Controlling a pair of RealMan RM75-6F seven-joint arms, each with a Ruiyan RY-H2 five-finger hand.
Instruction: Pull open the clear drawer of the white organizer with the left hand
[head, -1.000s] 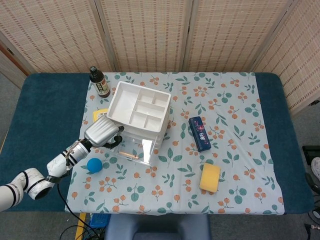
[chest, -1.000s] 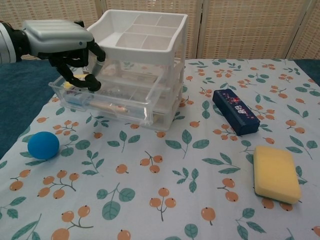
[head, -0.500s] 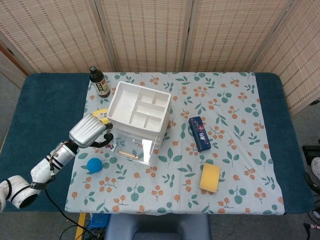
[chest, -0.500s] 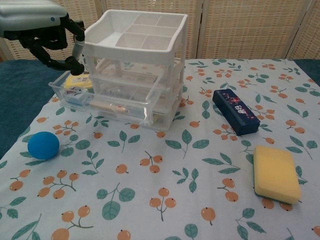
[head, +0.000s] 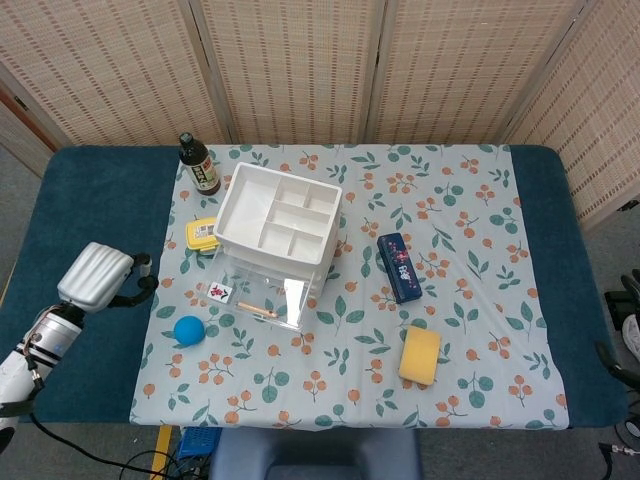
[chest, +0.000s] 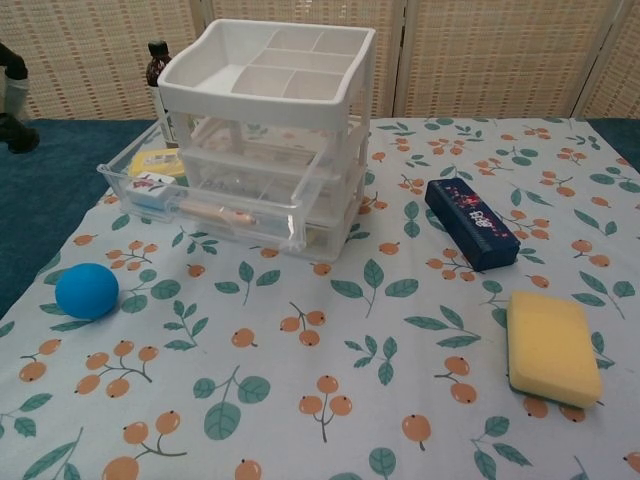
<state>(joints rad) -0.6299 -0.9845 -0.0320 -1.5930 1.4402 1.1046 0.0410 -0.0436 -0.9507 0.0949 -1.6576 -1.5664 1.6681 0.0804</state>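
The white organizer (head: 278, 225) (chest: 265, 80) stands at the left of the flowered cloth. Its clear drawer (head: 252, 296) (chest: 270, 235) sticks out toward the table's front, with an orange pen and a small card inside. My left hand (head: 100, 278) hovers over the blue tabletop well to the left of the drawer, touching nothing, fingers loosely curved and apart. In the chest view only its dark fingertips (chest: 12, 135) show at the left edge. My right hand's dark fingers appear only at the right edge of the head view.
A blue ball (head: 189, 330) (chest: 87, 290) lies just left of the drawer front. A yellow box (head: 203, 233) and a dark bottle (head: 199, 164) sit behind the drawer's left side. A navy case (head: 399, 267) and a yellow sponge (head: 420, 355) lie to the right.
My left hand let go of the drawer's left corner and drew away to the left, off the cloth. The drawer stays pulled out.
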